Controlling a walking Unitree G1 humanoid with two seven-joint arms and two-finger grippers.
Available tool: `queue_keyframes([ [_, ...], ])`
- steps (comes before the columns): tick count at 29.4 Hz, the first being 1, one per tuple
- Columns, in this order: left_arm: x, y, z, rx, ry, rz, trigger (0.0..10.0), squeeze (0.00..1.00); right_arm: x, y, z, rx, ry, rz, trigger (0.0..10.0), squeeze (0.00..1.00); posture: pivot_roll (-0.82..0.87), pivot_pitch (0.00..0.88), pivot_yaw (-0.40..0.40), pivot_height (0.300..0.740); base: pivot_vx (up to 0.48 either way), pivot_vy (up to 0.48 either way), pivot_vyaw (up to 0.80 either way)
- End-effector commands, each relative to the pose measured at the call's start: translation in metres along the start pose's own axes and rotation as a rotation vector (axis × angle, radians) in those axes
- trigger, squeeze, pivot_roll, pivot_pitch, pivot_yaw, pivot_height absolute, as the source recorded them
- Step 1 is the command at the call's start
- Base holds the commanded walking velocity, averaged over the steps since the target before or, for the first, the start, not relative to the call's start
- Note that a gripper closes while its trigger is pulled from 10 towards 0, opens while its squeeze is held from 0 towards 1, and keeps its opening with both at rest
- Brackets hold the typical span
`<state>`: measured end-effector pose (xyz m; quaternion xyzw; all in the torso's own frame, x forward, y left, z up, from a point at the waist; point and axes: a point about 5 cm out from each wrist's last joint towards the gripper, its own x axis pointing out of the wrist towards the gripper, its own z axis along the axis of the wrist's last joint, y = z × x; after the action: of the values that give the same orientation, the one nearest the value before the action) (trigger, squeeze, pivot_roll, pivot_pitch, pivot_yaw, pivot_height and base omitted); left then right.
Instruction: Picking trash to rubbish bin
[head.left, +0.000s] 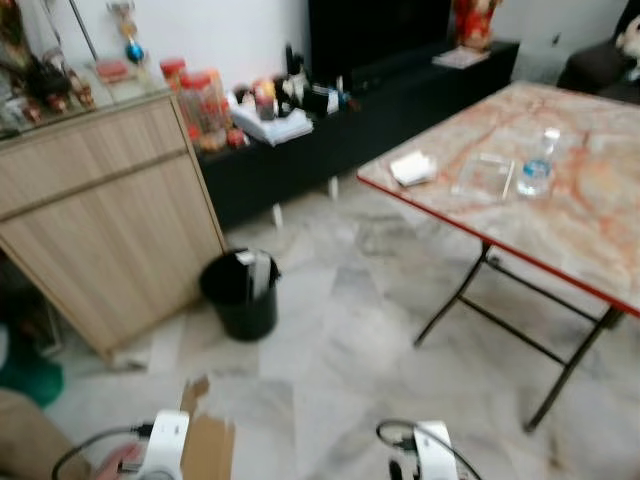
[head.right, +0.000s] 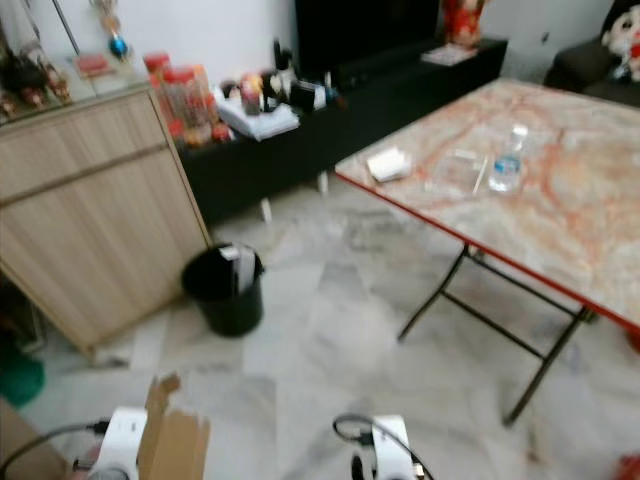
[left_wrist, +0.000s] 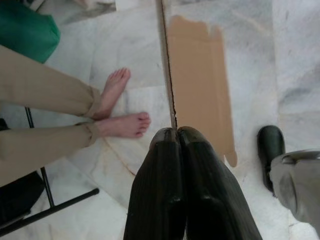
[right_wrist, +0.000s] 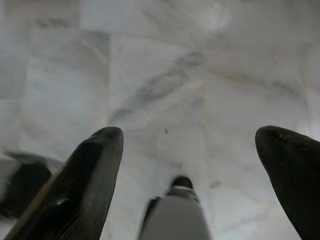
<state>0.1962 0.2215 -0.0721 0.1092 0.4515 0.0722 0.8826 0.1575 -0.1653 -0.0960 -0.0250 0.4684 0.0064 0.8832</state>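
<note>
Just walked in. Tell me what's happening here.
The robot stands on a marble floor with its left gripper shut on a flat piece of cardboard, held low at its side. The right gripper is open above the floor. A black rubbish bin sits ahead beside a wooden cabinet, so the cardboard isn't binned yet. A person's bare feet are nearby.

This is a home living room: pale marble floor tiles (head.left: 340, 340), a wooden sideboard (head.left: 100, 220) topped with ornaments, a long black TV cabinet (head.left: 380, 110) cluttered with jars, a folding desk (head.left: 560, 190), and a barefoot person (left_wrist: 115, 107) seated nearby.
</note>
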Motion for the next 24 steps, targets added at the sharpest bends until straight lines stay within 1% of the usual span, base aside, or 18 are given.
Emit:
queue_keyframes([
  [1, 0.0007, 0.0055, 0.0033, -0.004, -0.007, 0.017, 10.0, 0.00, 0.0020, 0.0057, 0.0088, 0.020, -0.022, 0.029, 10.0, 0.00, -0.10, 0.000, 0.062, 0.740, 0.322, 0.000, 0.00],
  [3, 0.0006, 0.0055, 0.0024, -0.016, -0.004, 0.020, 10.0, 0.00, 0.0020, 0.0066, 0.0085, 0.017, -0.019, 0.034, 10.0, 0.00, -0.10, 0.000, 0.061, 0.740, 0.326, 0.000, 0.00],
  [4, 0.0005, 0.0056, 0.0017, -0.023, -0.002, 0.022, 10.0, 0.00, 0.0020, 0.0071, 0.0082, -0.001, -0.016, 0.035, 10.0, 0.00, -0.10, 0.000, 0.060, 0.740, 0.345, 0.000, 0.00],
  [8, 0.0005, 0.0055, 0.0011, -0.025, 0.001, 0.022, 10.0, 0.00, 0.0020, 0.0070, 0.0091, -0.011, -0.024, 0.033, 10.0, 0.00, -0.09, 0.000, 0.059, 0.740, 0.358, 0.000, 0.00],
  [10, 0.0004, 0.0055, 0.0011, -0.026, 0.001, 0.022, 10.0, 0.00, 0.0022, 0.0071, 0.0113, -0.035, -0.036, 0.034, 10.0, 0.00, -0.09, 0.000, 0.057, 0.740, 0.360, 0.000, 0.79],
  [13, 0.0006, 0.0054, 0.0020, -0.030, -0.001, 0.023, 10.0, 0.00, 0.0024, 0.0061, 0.0128, -0.008, -0.043, 0.031, 10.0, 0.00, -0.09, 0.000, 0.052, 0.740, 0.364, 0.000, 0.78],
  [18, 0.0008, 0.0061, 0.0031, -0.038, -0.003, 0.027, 10.0, 0.00, 0.0030, 0.0045, 0.0158, 0.012, -0.051, 0.023, 10.0, 0.00, -0.09, 0.000, 0.050, 0.740, 0.360, 0.000, 0.00],
  [21, 0.0010, 0.0076, 0.0043, -0.047, -0.005, 0.033, 10.0, 0.00, 0.0028, 0.0045, 0.0146, -0.015, -0.045, 0.024, 10.0, 0.00, -0.08, 0.002, 0.047, 0.740, 0.363, 0.000, 0.00],
  [24, 0.0011, 0.0093, 0.0047, -0.051, -0.005, 0.038, 10.0, 0.00, 0.0027, 0.0046, 0.0140, -0.026, -0.044, 0.022, 10.0, 0.00, -0.07, 0.010, 0.046, 0.740, 0.363, 0.000, 0.67],
])
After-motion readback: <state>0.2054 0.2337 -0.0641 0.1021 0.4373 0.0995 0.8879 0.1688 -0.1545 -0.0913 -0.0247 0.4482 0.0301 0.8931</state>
